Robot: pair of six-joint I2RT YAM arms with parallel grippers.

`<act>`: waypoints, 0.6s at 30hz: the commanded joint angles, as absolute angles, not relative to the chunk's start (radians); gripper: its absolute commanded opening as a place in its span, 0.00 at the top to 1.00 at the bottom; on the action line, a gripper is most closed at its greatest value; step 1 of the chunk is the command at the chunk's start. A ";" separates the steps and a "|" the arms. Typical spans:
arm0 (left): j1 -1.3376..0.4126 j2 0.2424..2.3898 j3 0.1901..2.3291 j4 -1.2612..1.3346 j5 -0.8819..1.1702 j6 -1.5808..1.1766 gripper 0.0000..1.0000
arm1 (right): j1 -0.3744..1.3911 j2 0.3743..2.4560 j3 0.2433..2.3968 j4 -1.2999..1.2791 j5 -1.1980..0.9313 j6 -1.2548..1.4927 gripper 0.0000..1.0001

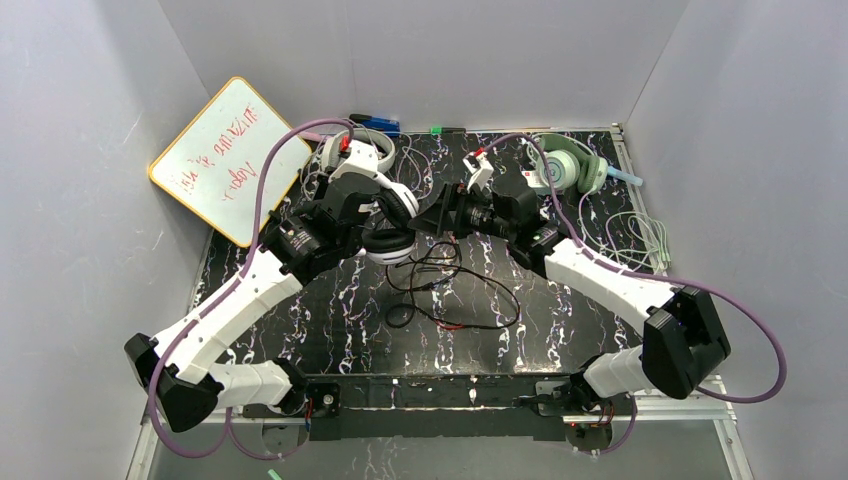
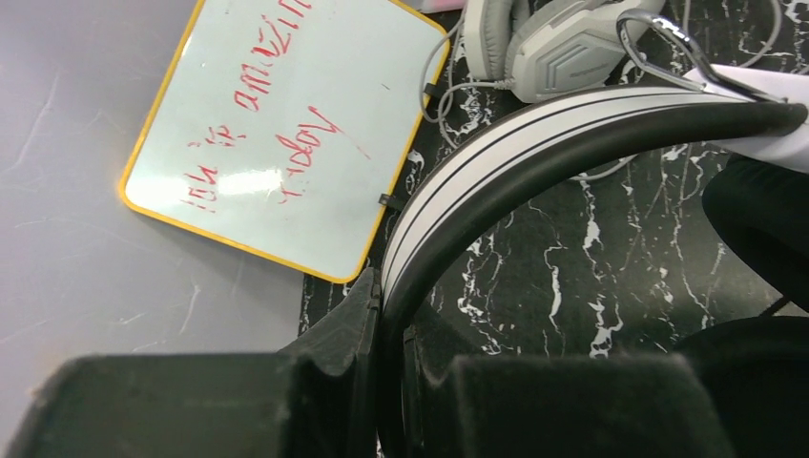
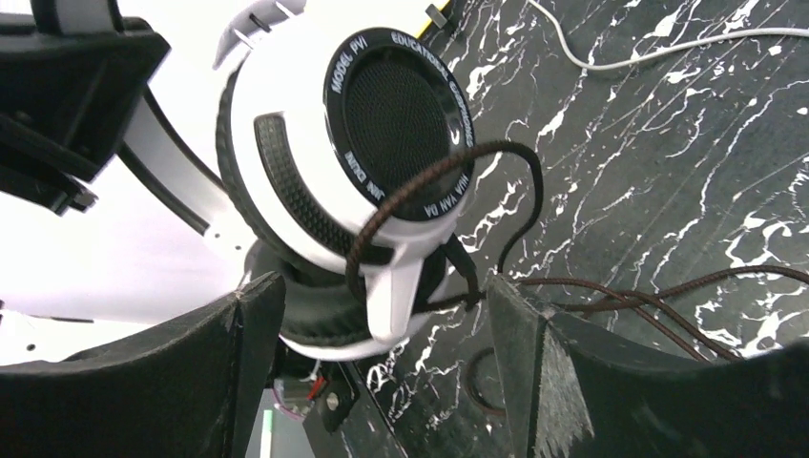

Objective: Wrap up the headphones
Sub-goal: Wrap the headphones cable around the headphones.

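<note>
While band pinched tight in L fingers (image 2: 329, 353), b/w headset (image 3: 315, 162) earcup betw. wide-open R fingers (image 3: 229, 372)

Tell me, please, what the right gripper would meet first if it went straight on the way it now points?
Most likely the round ear cup of the black-and-white over-ear headset, just ahead of the open right gripper; the dark braided cable looped across that cup may touch first, as depth is unclear.

Black-and-white headset (image 1: 392, 225) mid-table, black cable (image 1: 455, 290) trailing loose, grey headset (image 1: 352, 150) back left, mint-green headset (image 1: 568, 168) back right
</note>
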State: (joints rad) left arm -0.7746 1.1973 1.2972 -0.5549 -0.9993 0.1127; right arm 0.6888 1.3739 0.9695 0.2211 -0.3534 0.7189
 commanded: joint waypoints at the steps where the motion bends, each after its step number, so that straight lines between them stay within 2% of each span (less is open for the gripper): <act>1: -0.778 1.162 1.344 -0.537 -0.971 0.019 1.00 | 0.713 1.382 1.015 0.308 -0.282 0.804 0.17; 6: -0.778 1.149 1.337 -0.536 -0.959 0.017 1.00 | 0.772 1.389 1.052 0.252 -0.103 0.802 0.20; 12: -0.778 1.132 1.321 -0.528 -0.937 0.016 1.00 | 0.780 1.404 1.063 0.246 -0.051 0.842 0.23; 18: -0.778 1.133 1.332 -0.534 -0.925 0.006 1.00 | 0.780 1.392 1.042 0.250 -0.015 0.863 0.42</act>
State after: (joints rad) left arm -0.7742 1.1851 1.2976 -0.5774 -0.9348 0.0525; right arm 0.7815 1.4006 1.0138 0.2264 -0.0921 0.8360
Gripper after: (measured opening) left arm 0.054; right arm 0.644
